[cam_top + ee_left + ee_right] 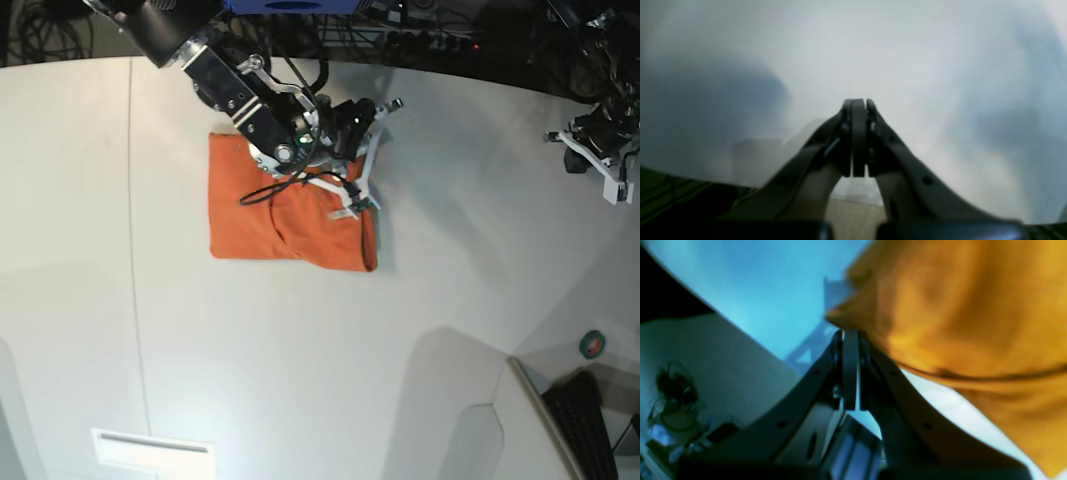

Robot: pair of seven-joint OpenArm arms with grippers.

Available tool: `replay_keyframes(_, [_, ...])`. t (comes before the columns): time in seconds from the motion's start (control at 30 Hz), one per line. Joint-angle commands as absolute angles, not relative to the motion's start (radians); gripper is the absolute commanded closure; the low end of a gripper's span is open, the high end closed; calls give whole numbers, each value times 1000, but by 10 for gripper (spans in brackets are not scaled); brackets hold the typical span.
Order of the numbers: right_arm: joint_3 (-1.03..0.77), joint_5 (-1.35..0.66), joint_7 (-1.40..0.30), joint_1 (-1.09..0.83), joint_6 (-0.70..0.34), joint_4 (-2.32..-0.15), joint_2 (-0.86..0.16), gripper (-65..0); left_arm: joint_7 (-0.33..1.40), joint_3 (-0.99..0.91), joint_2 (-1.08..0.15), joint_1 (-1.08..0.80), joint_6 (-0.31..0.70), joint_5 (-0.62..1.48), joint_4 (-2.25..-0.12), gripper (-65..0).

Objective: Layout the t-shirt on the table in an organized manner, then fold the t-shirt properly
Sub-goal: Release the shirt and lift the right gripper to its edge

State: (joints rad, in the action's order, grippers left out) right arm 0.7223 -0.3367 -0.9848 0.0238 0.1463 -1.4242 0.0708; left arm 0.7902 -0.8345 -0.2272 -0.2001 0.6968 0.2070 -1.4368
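while the t-shirt (285, 215) lies folded into a compact rectangle on the table (300, 370), left of centre in the base view, right gripper (850, 335) sits at its right edge with jaws clamped together, orange cloth lying below the tips; can't tell if any fabric is pinched. left gripper (858, 103) is clenched on nothing, parked well apart above bare tabletop at the far right edge.

So the folded orange cotton t-shirt (285, 222) sits on the big white table (300, 380), left of centre toward the far side. The right gripper (362, 205) hangs over its right edge, the left gripper (610, 160) well apart at far right.
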Motion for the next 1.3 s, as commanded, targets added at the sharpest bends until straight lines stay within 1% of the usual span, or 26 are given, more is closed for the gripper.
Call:
replay_keyframes(0.0, [725, -337, -963, 50, 147, -1409, 94, 0, 774, -835, -249, -197, 698, 211, -1455, 0])
replay_keyframes(0.07, [725, -337, -952, 67, 147, -1356, 117, 0, 774, -835, -248, -199, 698, 213, -1455, 0])
replay_keyframes(0.17, [727, -337, -960, 81, 147, -1354, 119, 0, 774, -835, -248, -197, 698, 213, -1449, 0])
replay_keyframes(0.27, [723, -337, -1030, 73, 147, -1480, 110, 0, 774, -835, -248, -197, 698, 213, -1449, 0])
replay_keyframes(0.33, [719, -337, -1093, 53, 147, -1593, 82, 0, 774, -835, -248, -197, 698, 213, -1454, 0])
replay_keyframes(0.4, [716, -337, -1116, 48, 147, -1676, 61, 0, 774, -835, -248, -193, 698, 213, -1449, 0])
replay_keyframes(0.43, [716, -337, -1113, 51, 147, -1681, 50, 0, 774, -835, -248, -191, 698, 213, -1449, 0])
replay_keyframes(0.53, [700, -337, -1076, 71, 147, -1586, 41, 0, 774, -828, -246, -194, 698, 213, -1455, 0])
replay_keyframes(0.63, [702, -337, -1003, 81, 147, -1449, 47, 0, 774, -769, -239, -197, 698, 213, -1461, 0])
replay_keyframes(0.7, [704, -338, -977, 79, 147, -1403, 67, 0, 774, -730, -234, -200, 698, 213, -1486, 0])
replay_keyframes(0.8, [716, -338, -972, 74, 147, -1379, 99, 0, 776, -684, -200, -206, 698, 213, -1531, 0])
replay_keyframes(0.93, [745, -338, -975, 74, 147, -1434, 94, 0, 776, -616, -154, -208, 698, 213, -1596, 0])
replay_keyframes(0.97, [736, -338, -983, 73, 147, -1463, 87, 0, 776, -595, -145, -209, 698, 213, -1606, -30])
replay_keyframes(1.03, [694, -338, -1021, 59, 147, -1532, 56, 0, 794, -544, -124, -208, 698, 214, -1621, -183])
replay_keyframes(1.1, [628, -338, -1047, 47, 147, -1603, 22, 0, 865, -504, -101, -199, 698, 216, -1629, -321])
replay_keyframes(1.13, [588, -338, -1055, 41, 147, -1636, 2, 0, 895, -481, -93, -185, 698, 217, -1630, -377])
replay_keyframes(1.2, [504, -338, -1075, 30, 147, -1693, -41, 0, 946, -444, -81, -160, 698, 260, -1620, -472])
replay_keyframes(1.27, [433, -340, -1099, 28, 145, -1735, -87, 0, 975, -412, -81, -153, 698, 328, -1620, -523])
